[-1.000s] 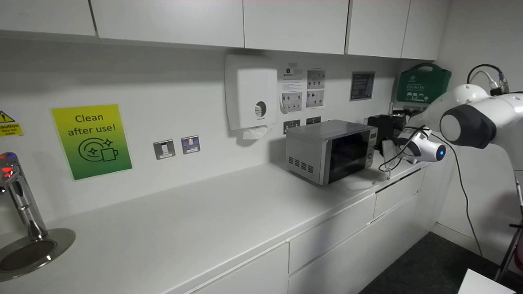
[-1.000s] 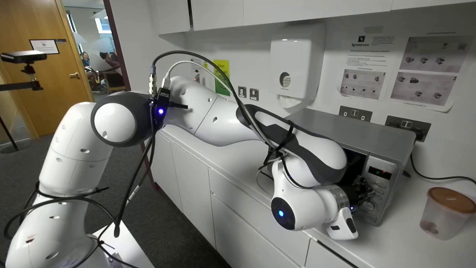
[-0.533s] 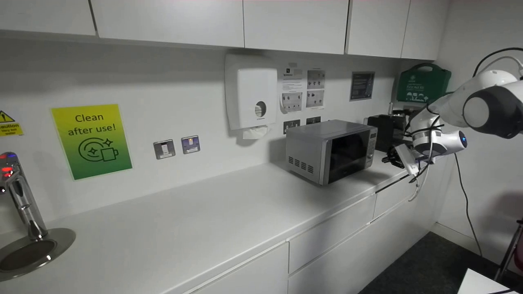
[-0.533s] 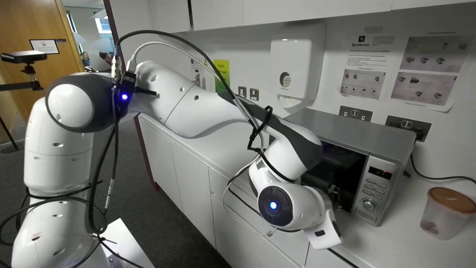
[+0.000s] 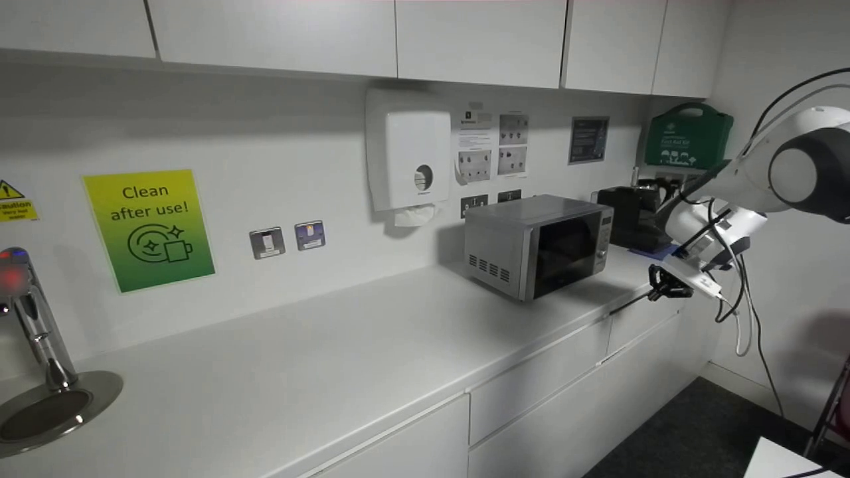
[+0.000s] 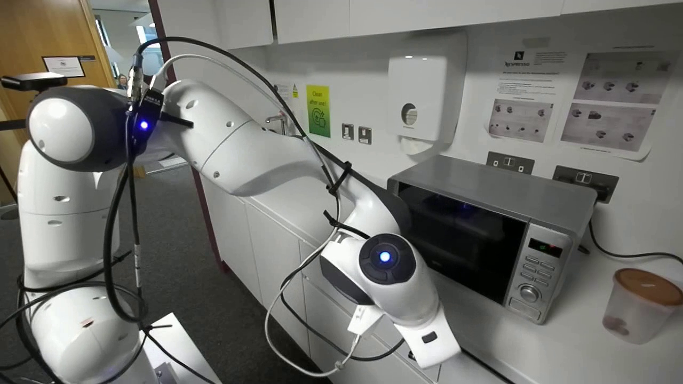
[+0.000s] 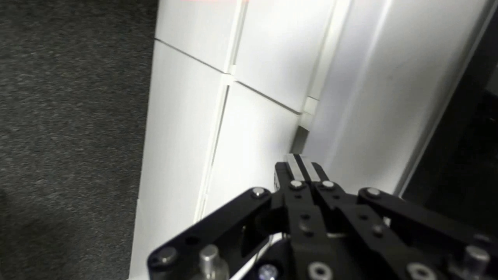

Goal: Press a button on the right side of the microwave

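The silver-grey microwave (image 5: 505,229) stands on the counter against the wall and also shows in an exterior view (image 6: 501,192). Its dark door is shut. Its control strip (image 6: 539,277) is at the right of its front, with a lit display (image 6: 545,247), several small buttons (image 6: 536,270) and a round knob (image 6: 529,293). My gripper (image 5: 653,292) is apart from the microwave, by the counter's front edge. In the wrist view, the gripper (image 7: 298,158) has its fingertips together with nothing between them. In an exterior view, the wrist (image 6: 400,277) hides most of the gripper.
A clear tub with an orange lid (image 6: 646,288) stands right of the microwave. A black machine (image 5: 627,216) stands at the counter's far end. White drawers (image 7: 264,136) lie below the counter edge. Cables (image 6: 277,320) hang in loops from the arm. A white dispenser (image 6: 427,90) hangs on the wall.
My gripper has moved away from the microwave's control strip, back to the counter's front edge, and tilted downward. The strip now shows in full. The microwave has not moved.
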Controlling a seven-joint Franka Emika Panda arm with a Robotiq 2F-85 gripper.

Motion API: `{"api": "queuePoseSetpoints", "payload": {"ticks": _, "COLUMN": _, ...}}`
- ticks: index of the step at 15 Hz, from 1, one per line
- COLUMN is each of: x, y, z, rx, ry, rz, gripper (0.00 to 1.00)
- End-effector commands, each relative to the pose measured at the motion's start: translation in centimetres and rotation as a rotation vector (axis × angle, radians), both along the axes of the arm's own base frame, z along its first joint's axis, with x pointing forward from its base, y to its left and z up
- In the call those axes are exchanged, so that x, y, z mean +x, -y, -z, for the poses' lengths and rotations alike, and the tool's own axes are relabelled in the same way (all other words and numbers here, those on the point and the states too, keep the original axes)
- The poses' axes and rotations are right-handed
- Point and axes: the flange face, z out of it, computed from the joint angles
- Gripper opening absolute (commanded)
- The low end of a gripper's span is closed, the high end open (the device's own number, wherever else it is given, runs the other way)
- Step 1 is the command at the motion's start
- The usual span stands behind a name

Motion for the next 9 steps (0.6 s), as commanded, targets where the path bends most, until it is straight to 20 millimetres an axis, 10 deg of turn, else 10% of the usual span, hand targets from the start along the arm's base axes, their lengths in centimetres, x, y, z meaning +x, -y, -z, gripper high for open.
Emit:
{"api": "queuePoseSetpoints", "payload": {"ticks": 1, "x": -0.9, "y": -0.6, "z": -1.5, "rx": -0.056, "ry": -0.160, "rz": -0.038, "gripper": 0.00}}
{"api": "queuePoseSetpoints", "payload": {"ticks": 5, "x": -1.3, "y": -0.8, "z": -3.9, "rx": -0.105, "ry": -0.296, "rz": -0.101, "gripper": 0.00}}
{"api": "queuePoseSetpoints", "payload": {"ticks": 6, "x": -1.2, "y": -0.8, "z": -4.5, "rx": -0.098, "ry": -0.303, "rz": -0.120, "gripper": 0.25}}
{"api": "queuePoseSetpoints", "payload": {"ticks": 7, "x": -0.7, "y": -0.6, "z": -3.5, "rx": -0.126, "ry": -0.306, "rz": -0.092, "gripper": 0.01}}
{"api": "queuePoseSetpoints", "payload": {"ticks": 9, "x": -0.8, "y": -0.7, "z": -4.1, "rx": -0.125, "ry": -0.314, "rz": -0.109, "gripper": 0.16}}
